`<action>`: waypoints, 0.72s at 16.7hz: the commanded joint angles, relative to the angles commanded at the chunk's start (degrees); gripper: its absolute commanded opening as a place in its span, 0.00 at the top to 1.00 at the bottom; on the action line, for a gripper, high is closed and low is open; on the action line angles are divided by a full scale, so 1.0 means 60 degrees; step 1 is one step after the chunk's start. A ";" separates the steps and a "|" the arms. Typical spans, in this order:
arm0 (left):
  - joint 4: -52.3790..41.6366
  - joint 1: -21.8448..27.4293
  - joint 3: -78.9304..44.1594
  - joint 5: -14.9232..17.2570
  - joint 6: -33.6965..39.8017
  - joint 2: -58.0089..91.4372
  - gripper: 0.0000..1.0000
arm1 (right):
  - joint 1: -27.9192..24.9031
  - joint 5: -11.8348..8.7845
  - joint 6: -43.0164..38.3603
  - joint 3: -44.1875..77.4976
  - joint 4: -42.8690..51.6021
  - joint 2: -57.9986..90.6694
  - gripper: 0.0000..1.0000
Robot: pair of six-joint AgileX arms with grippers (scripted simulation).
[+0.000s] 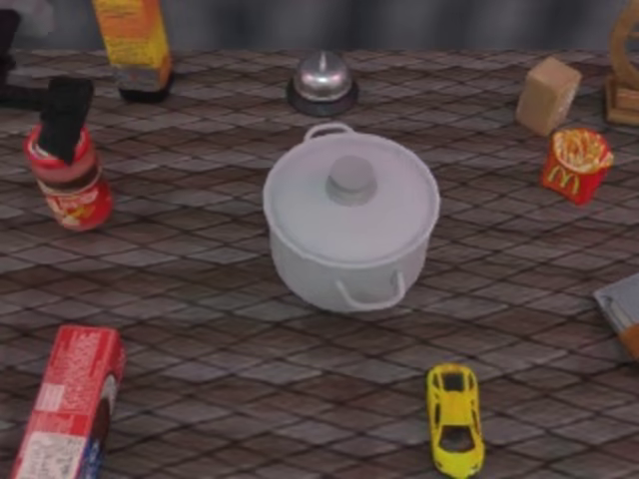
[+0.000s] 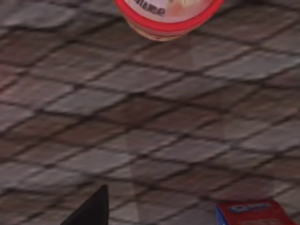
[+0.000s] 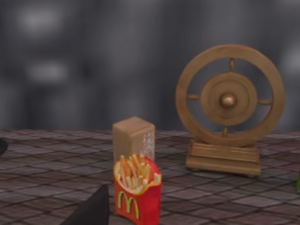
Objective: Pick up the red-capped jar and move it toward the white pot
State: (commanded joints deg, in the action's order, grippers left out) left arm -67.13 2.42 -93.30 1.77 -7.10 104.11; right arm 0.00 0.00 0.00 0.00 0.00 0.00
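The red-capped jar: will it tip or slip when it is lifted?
The red-capped jar stands upright, but it may swing in the left hand. Its round, smooth-looking wall could slip. It looks rigid and probably not heavy.

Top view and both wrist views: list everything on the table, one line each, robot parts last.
red-capped jar: one, red lid, brown contents, far left, upright.
white pot: one, white, lidded, centre.
bell: one, silver, behind the pot.
orange box: one, orange-yellow, back left.
red box: one, red and white, front left, lying flat.
toy car: one, yellow, front right.
fries carton: one, red, right.
tan block: one, tan, back right.
wooden wheel: one, brown, on a stand, back right.
grey object: one, right edge, cut off.
left hand: black, near the jar's top.
right hand: only a dark fingertip shows, near the fries.
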 joint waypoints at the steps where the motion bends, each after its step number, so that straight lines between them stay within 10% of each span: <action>1: -0.0464 -0.0021 -0.0905 -0.0013 -0.0037 0.0868 0.00 | 0.0000 0.0000 0.0000 0.0000 0.0000 0.0000 0.00; 12: -0.2954 -0.0293 -0.7236 -0.0183 -0.0215 0.6415 0.00 | 0.0000 0.0000 0.0000 0.0000 0.0000 0.0000 0.00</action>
State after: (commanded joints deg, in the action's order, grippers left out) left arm -84.85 0.67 -136.72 0.67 -8.39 142.60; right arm 0.00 0.00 0.00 0.00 0.00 0.00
